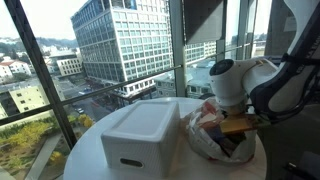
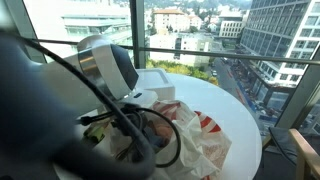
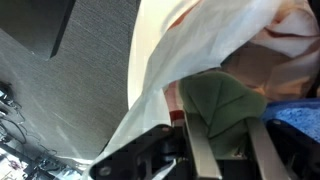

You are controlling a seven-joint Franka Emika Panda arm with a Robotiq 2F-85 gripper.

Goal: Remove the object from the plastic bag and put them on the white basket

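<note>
A white and red plastic bag lies on the round white table, next to the white basket. Both show in both exterior views, the bag crumpled and the basket behind the arm only in the second. My gripper reaches down into the bag's opening. In the wrist view the bag's white film hangs to the left, and my gripper has its two fingers closed on either side of a green object inside the bag. Something blue shows at the right edge.
The round table stands close to tall glass windows with dark frames. Its edge drops off near the glass. My arm and cables block much of the bag in an exterior view.
</note>
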